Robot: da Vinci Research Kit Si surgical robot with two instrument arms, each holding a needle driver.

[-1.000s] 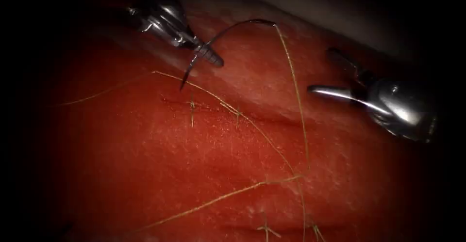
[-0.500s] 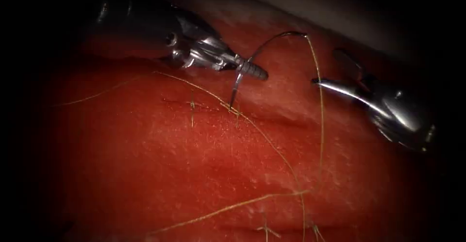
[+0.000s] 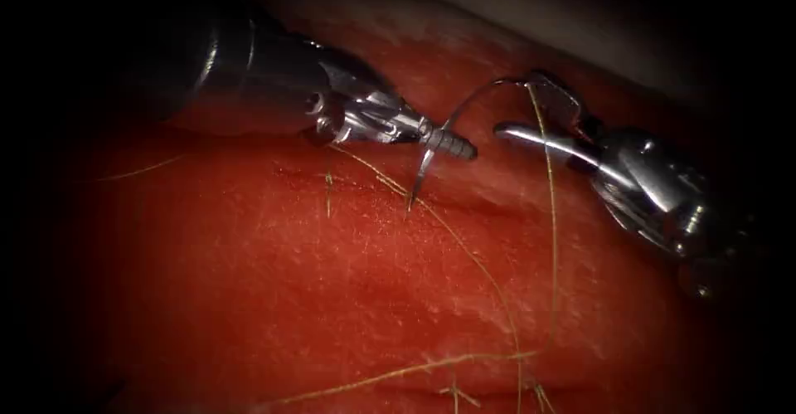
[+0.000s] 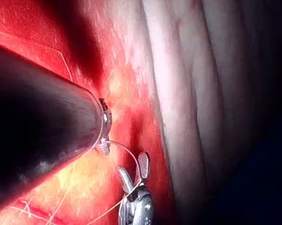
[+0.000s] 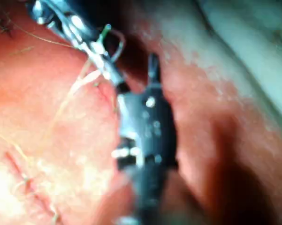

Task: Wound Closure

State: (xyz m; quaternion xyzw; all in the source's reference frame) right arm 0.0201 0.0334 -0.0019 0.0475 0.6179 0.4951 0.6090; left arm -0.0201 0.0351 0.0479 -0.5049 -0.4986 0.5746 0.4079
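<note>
A pale surface (image 3: pixel 580 16) lies beyond the tissue.

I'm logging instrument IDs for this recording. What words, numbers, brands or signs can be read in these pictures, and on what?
None: no readable text anywhere.
Left tool, shut on the needle at mid-curve: bare metal, no marking.
Right tool, jaws open, holding nothing: no marking.
Tissue and thread: no label or sign.
</note>
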